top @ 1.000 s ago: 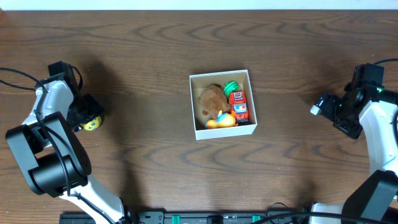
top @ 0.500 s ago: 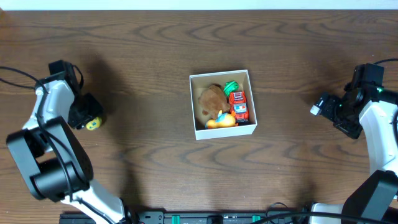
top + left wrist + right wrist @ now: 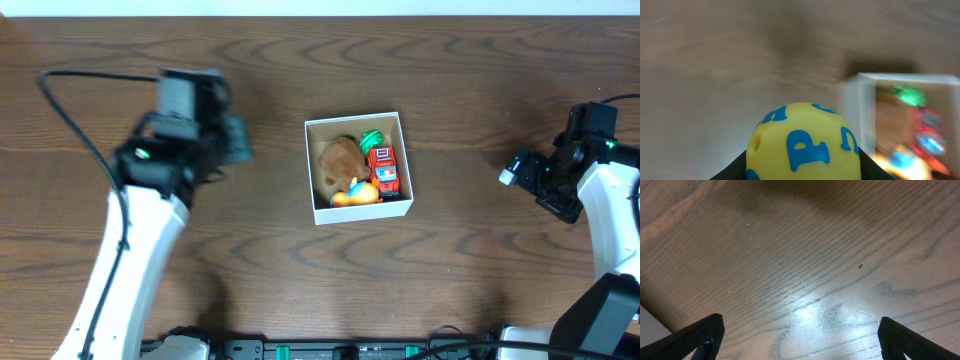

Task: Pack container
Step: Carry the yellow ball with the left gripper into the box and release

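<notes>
Closest to the left wrist camera we see a yellow ball (image 3: pixel 802 142) printed with blue letters. A "P" is the only one we can read whole, and the frame cuts off the ball's lower part. The left gripper (image 3: pixel 799 169) is closed on this yellow ball, though only dark slivers of its fingers (image 3: pixel 732 170) show at either side. Beyond the ball the counter (image 3: pixel 715 75) is smeared with blur. Farther right stands the container (image 3: pixel 856 102), its white wall soft and its contents only coloured smudges.

At the right wrist, the right gripper (image 3: pixel 800 327) stands wide with nothing between its fingers, whose tips alone show in the bottom corners. A white corner (image 3: pixel 647 322) at the lower left edge is cut off; we cannot tell what it is.

From overhead, the left arm (image 3: pixel 150 200) is blurred, and its gripper, just left of the container, hides the ball. The container sits mid-counter, well apart from the right gripper. Inside lie a brown plush toy (image 3: pixel 338 160), a red toy truck (image 3: pixel 383 170), a green toy (image 3: pixel 372 138) partly hidden by the truck, and an orange and blue toy (image 3: pixel 355 194) too small to name.
</notes>
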### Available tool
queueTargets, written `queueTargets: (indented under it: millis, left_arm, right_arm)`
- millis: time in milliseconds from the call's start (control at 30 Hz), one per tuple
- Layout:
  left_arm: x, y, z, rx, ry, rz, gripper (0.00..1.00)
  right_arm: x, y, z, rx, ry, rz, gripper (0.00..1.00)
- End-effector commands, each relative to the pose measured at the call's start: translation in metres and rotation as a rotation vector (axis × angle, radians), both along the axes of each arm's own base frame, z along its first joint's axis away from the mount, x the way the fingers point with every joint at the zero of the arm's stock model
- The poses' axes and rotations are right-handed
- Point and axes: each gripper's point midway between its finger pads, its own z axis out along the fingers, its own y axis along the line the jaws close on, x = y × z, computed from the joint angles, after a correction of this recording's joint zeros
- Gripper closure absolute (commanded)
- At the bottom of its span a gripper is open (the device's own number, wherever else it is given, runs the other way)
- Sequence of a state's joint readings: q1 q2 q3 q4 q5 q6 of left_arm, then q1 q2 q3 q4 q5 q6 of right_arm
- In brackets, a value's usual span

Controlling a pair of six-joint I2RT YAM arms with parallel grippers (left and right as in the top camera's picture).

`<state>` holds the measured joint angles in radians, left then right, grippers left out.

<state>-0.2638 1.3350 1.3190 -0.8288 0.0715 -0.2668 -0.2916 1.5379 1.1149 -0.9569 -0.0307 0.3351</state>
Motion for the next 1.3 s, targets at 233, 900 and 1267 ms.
queueTargets:
  millis: [233,900,1267]
  left_arm:
    - [-0.041,-0.121,-0.046,0.105,0.097,-0.447,0.7]
    - [-0.027,-0.143,-0.114,0.195,0.207,-0.5,0.21]
    - [-0.023,-0.131,-0.053,0.183,0.029,-0.454,0.41]
  right_arm:
    - [0.0,0.004,-0.002,0.023,0.001,0.013,0.01]
    - [0.0,0.004,-0.002,0.022,0.002,0.013,0.01]
    - [0.0,0.004,-0.002,0.022,0.001,0.013,0.01]
